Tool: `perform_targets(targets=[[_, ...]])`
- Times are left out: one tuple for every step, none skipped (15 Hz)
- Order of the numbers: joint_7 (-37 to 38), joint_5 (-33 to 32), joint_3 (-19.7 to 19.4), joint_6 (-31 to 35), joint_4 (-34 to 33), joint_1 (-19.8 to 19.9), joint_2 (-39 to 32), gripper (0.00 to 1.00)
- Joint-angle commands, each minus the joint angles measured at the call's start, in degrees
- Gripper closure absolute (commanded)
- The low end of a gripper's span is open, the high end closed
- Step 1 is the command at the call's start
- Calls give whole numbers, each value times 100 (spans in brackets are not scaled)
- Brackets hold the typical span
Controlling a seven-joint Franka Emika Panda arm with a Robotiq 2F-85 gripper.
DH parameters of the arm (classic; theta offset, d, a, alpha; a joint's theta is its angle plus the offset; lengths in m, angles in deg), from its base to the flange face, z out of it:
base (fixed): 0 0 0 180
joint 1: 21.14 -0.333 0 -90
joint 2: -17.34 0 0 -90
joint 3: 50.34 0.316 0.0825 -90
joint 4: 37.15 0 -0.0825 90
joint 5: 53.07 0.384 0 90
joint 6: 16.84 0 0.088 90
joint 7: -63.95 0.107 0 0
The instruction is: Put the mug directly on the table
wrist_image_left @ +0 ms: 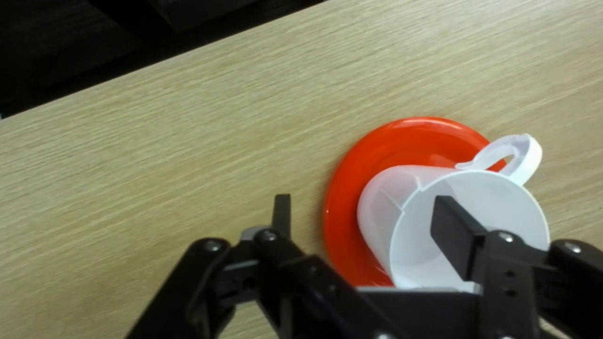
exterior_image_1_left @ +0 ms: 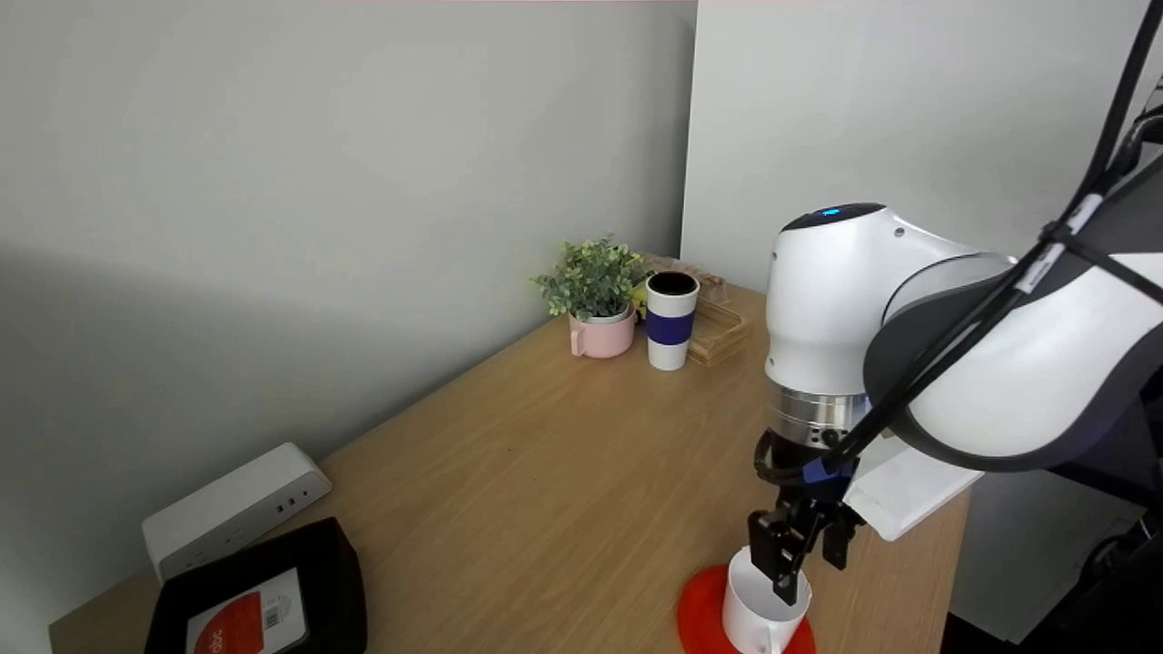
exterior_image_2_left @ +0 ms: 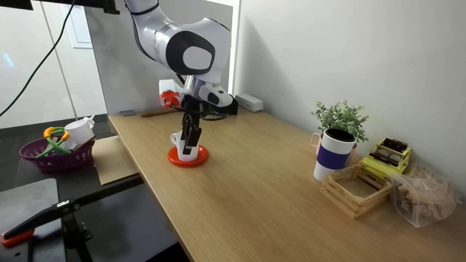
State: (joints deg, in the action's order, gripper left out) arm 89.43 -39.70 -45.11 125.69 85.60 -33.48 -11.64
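Note:
The white mug (exterior_image_1_left: 750, 613) stands upright on the red round coaster (exterior_image_1_left: 696, 618), its handle pointing outward. Both also show in an exterior view, the mug (exterior_image_2_left: 189, 157) and the coaster (exterior_image_2_left: 205, 154), and in the wrist view, the mug (wrist_image_left: 379, 202) and the coaster (wrist_image_left: 340, 212). The coaster lies on the light-brown wooden table (exterior_image_1_left: 527, 490). My gripper (wrist_image_left: 362, 197) is open and points down at the mug. One finger overlaps the mug's mouth; the other is outside its wall, over the table. Whether the first finger is below the rim I cannot tell.
A cup with dark blue band (exterior_image_2_left: 330, 156), potted plant (exterior_image_2_left: 340, 116), wooden crate (exterior_image_2_left: 355, 193), yellow box (exterior_image_2_left: 386, 160) and bag of sticks (exterior_image_2_left: 424, 193) stand along the wall. A black tray (exterior_image_1_left: 341, 563) and white power strip (exterior_image_1_left: 236, 500) are opposite. The table edge (wrist_image_left: 160, 63) is near the coaster.

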Motion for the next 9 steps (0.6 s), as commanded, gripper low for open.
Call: perform_targets(targets=[[-84, 1, -15, -298, -260, 45, -151, 54], [-81, -2, -21, -334, -289, 43, -167, 62], [-82, -1, -22, -359, -305, 42, -170, 69], [-83, -3, -26, -369, -327, 42, -183, 77], [-82, -4, -27, -382, -341, 40, -191, 83], [-79, -9, -31, -397, -367, 37, -208, 90], [-83, -12, -32, -407, -390, 36, -223, 96], [-63, -23, -40, -410, -396, 23, -218, 99], [-39, -48, -54, -411, -399, 3, -207, 100]])
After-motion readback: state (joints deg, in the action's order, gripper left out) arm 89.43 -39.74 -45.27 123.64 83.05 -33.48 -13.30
